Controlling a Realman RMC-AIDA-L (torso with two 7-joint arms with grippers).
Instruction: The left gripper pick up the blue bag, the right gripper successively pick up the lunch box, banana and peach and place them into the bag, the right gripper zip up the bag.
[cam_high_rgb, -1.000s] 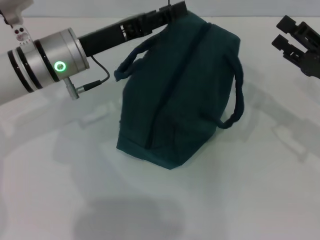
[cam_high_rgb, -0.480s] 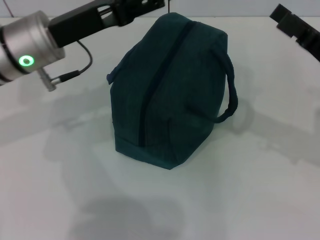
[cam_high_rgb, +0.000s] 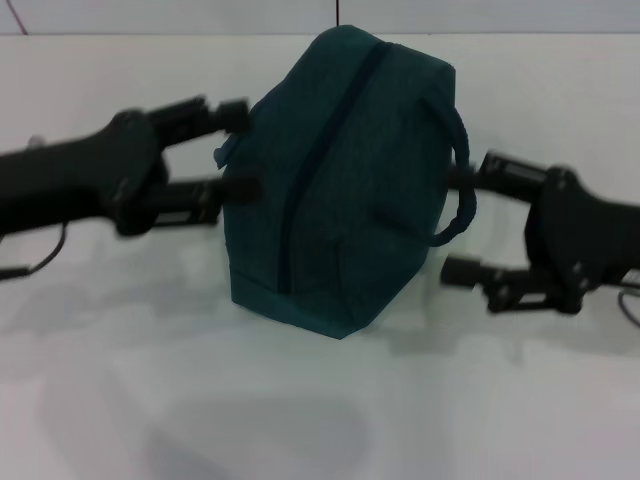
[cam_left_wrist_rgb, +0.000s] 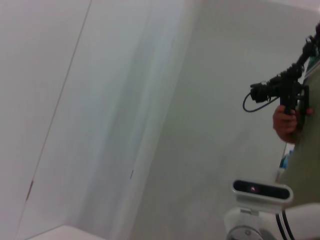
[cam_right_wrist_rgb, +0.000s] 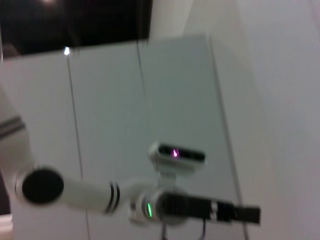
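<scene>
The left gripper (cam_high_rgb: 238, 145) reaches in level from the robot's left, its two fingers spread apart. The right gripper (cam_high_rgb: 462, 222) reaches in from the opposite side, fingers likewise spread.

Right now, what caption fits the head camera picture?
Two open claws, left claw and right claw, flank the zipped blue bag on the white table.

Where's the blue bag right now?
In the head view the blue bag stands upright mid-table, between the open left gripper and the open right gripper.
</scene>
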